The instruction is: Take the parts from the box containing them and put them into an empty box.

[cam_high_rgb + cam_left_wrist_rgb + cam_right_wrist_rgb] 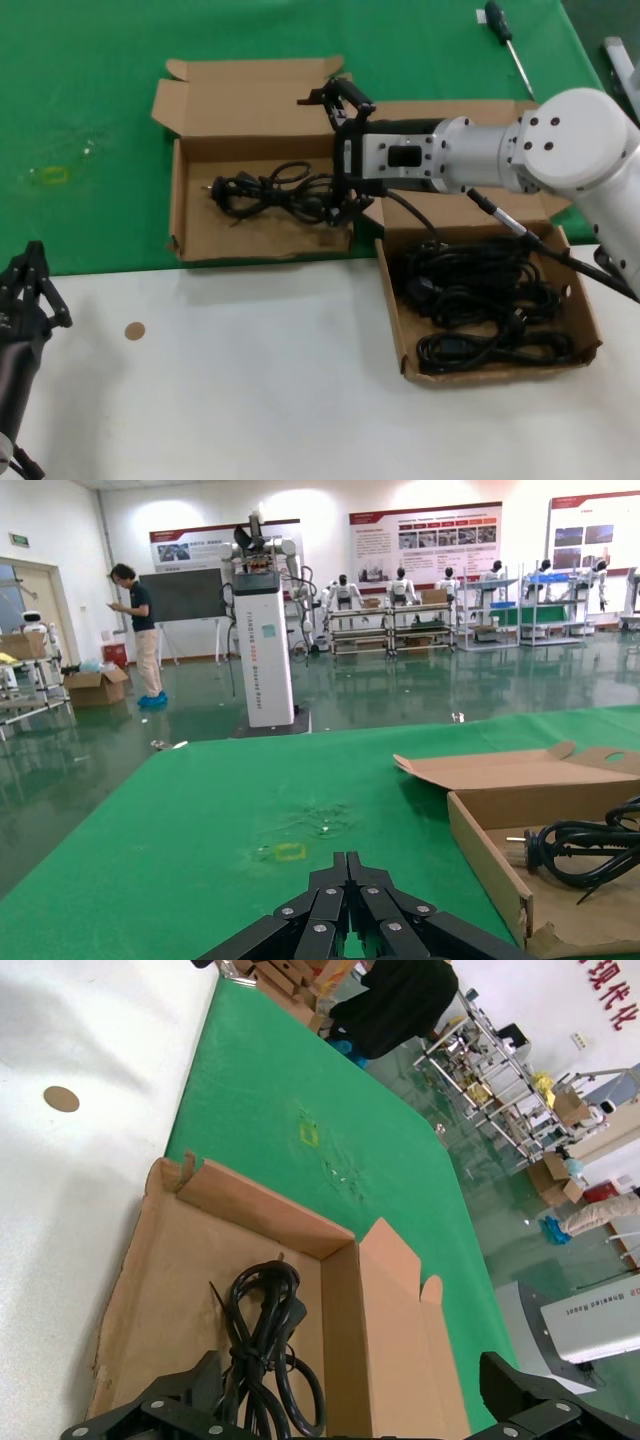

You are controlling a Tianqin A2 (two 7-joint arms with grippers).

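One looped bundle of thin black power cord (270, 193) lies on the floor of the smaller shallow brown cardboard box with the ragged front rim (190, 150), which sits on the green cloth of the desk (90, 90) with its lid folded back toward 12 o'clock. More black cord bundles (480, 290) fill the larger brown cardboard box (395, 320) just beside it at 4 o'clock. The white right arm reaches in from 3 o'clock, its black right hand (340, 155) hovering over the smaller box's 3 o'clock edge, fingers spread wide and holding nothing. The left hand (30, 285) hovers at the desk's 8 o'clock corner, fingers closed together and empty. No writing on either box can be read. A black-handled screwdriver (505, 40) lies at 1 o'clock.
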